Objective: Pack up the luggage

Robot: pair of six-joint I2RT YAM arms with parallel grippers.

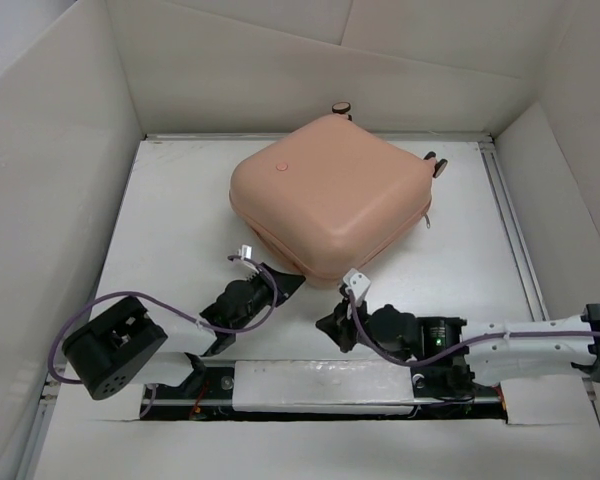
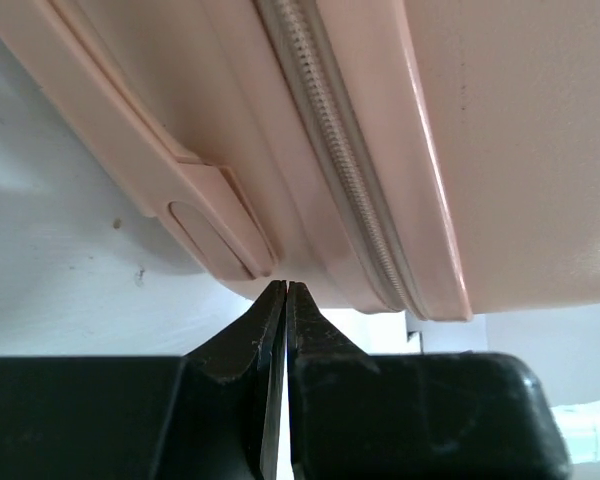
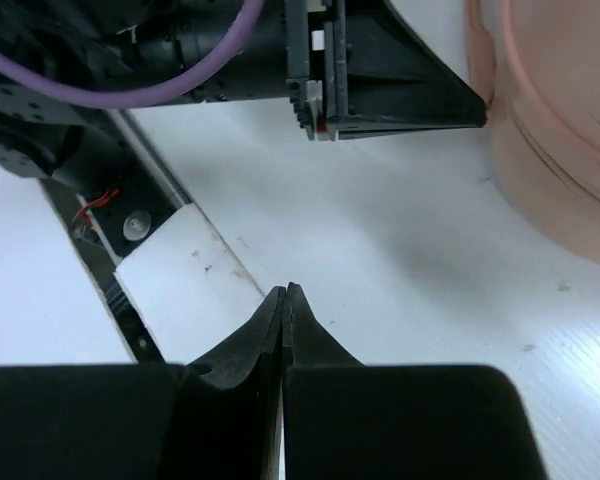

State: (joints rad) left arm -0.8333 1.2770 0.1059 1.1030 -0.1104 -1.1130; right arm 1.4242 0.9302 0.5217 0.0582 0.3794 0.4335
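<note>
Counter [image 1: 180, 230]: you have a white surface walled in by white panels, with both arm bases at its near edge.
Luggage [image 1: 330, 200]: your salmon-pink case lies flat and zipped shut at the far middle of the counter, turned so one rounded corner points toward the arms.
Left fingers [image 2: 242, 350]: pressed together with nothing between them. Their tips sit right at the lower edge of the luggage's near corner, and you cannot tell whether they touch the shell.
Right fingers [image 3: 242, 350]: also closed on nothing, well above the bare counter. They point across toward the left fingers, with the luggage off to one side and apart.
Wheels [image 1: 341, 107]: you can see two, both poking out along the far side of the case.
Zipper [image 2: 330, 150]: its closed pale teeth run along the seam between the two shells.
</note>
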